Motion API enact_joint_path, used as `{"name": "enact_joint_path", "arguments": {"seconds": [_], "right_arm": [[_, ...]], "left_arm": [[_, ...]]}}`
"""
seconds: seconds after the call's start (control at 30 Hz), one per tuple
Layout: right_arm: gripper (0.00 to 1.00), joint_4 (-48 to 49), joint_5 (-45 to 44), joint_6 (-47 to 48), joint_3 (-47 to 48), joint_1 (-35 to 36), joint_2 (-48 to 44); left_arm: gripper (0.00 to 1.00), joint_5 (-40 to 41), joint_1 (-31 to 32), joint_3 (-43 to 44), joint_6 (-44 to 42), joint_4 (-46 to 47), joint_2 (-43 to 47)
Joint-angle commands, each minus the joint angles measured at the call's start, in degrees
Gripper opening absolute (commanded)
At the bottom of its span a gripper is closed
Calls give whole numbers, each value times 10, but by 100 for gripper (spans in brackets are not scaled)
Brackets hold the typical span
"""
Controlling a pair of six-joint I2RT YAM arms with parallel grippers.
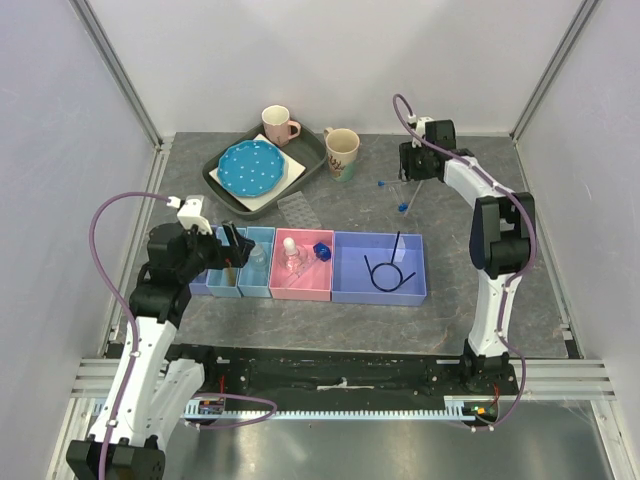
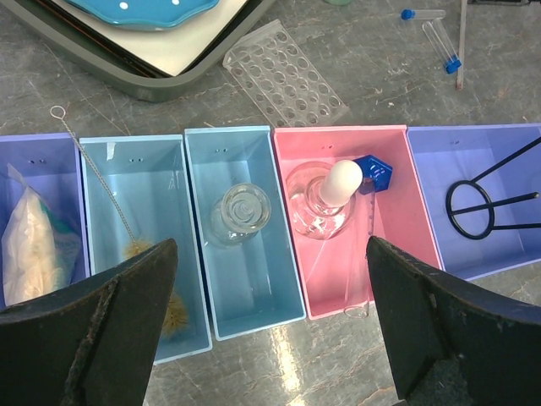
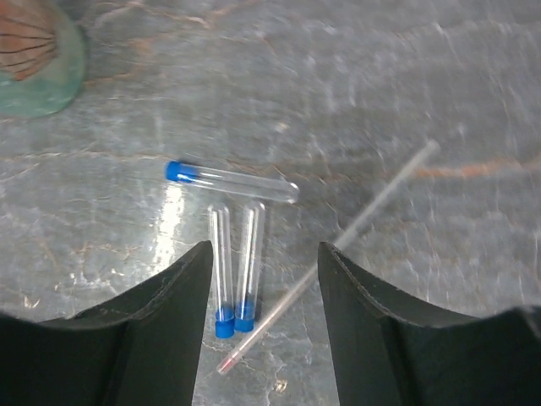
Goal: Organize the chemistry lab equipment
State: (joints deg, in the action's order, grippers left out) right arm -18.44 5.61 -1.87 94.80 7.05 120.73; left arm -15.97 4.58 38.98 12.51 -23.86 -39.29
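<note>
Three blue-tipped tubes [image 3: 232, 183] below spread right hand [image 3: 264, 254], left hand [image 2: 270, 245] spread above bins [image 2: 254, 283].

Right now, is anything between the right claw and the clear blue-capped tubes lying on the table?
Nothing visible. The right claw hangs open over the clear blue-capped tubes; only a thin pale rod lies beside them.

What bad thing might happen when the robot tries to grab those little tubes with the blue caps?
Two tubes lie side by side, with a thin clear rod right beside them. The open right fingers might pinch two things at once, or the wrong one. The tubes are also round and lie flat on the table, so a small nudge might roll them away.
</note>
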Motion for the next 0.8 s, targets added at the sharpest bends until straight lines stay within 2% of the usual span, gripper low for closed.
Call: {"name": "enact_joint_path", "arguments": {"seconds": [0.0, 0.23, 0.33, 0.4, 0.6, 0.77], "right_arm": [[61, -58, 100, 139, 72, 7, 26], [57, -105, 92, 220, 146, 7, 67], [50, -128, 92, 232, 179, 9, 91], [49, -144, 94, 245, 195, 11, 110], [52, -184, 114, 308, 242, 21, 144], [60, -193, 114, 393, 244, 41, 148]], "left_arm": [[99, 2, -2, 0, -23, 21, -5], [99, 1, -2, 0, -24, 21, -19], [99, -1, -2, 1, -24, 21, -25], [99, -2, -2, 1, -24, 21, -25], [99, -6, -2, 0, -24, 21, -28], [99, -12, -2, 1, -25, 22, -33]]}}
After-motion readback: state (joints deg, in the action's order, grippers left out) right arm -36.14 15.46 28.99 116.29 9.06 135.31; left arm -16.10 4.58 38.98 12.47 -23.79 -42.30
